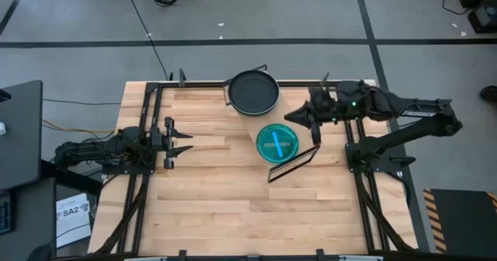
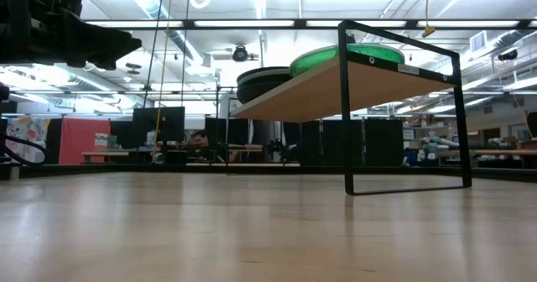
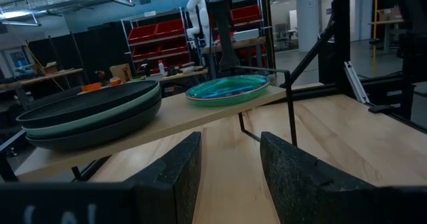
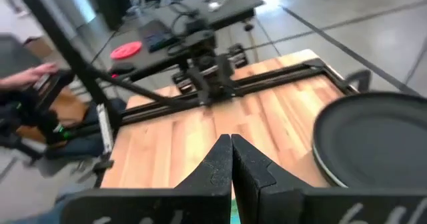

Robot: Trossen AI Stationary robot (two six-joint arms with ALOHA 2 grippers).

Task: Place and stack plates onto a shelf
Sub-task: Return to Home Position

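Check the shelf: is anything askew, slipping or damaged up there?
Nothing spilled or damaged. The shelf lies diagonally on the table; the dark plate stack and teal plate sit flat on it. Left gripper waits left, right gripper beside the shelf.

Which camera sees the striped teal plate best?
The high view: the teal plate shows whole, stripe included. The left wrist view sees it side-on, the low view only its rim, the right wrist view almost nothing.

Shelf (image 1: 250, 121) on worktop (image 1: 217, 207), running from 12 o'clock toward centre. Plate stack (image 1: 252, 92) on its 12 o'clock end; other plate (image 1: 278, 143) on centre end. Left claw (image 1: 189, 141) at 9 o'clock, right claw (image 1: 292, 121) at 2 o'clock.
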